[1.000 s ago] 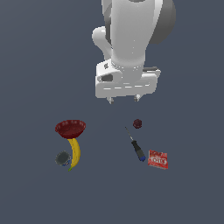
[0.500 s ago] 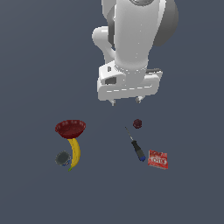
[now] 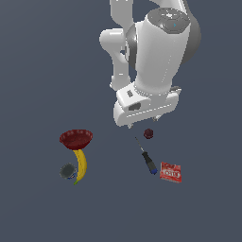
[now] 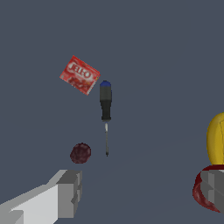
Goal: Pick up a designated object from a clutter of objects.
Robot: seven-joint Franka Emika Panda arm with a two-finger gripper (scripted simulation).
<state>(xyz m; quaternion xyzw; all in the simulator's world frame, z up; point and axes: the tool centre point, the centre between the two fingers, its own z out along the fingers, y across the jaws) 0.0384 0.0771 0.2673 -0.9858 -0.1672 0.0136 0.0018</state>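
Observation:
The red box (image 3: 170,172) with a white label patch lies flat at the exterior view's right, just right of the black-blue screwdriver (image 3: 147,158). It also shows in the wrist view (image 4: 79,75), beyond the screwdriver (image 4: 105,105). My gripper (image 3: 144,122) hangs above the dark red lump (image 3: 148,133), well short of the box. In the wrist view the gripper (image 4: 140,192) is open and empty, with its fingers (image 4: 68,192) wide apart. The lump (image 4: 80,153) lies near one finger.
The dark red bowl (image 3: 75,139), the yellow banana (image 3: 81,165) and the grey cup (image 3: 68,171) lie together at the exterior view's left. In the wrist view the bowl (image 4: 202,192) and banana (image 4: 215,140) sit at the edge behind the other finger.
The arm has come lower and shifted toward the exterior view's right, closer over the lump and screwdriver. The objects have not moved. The gripper stays open.

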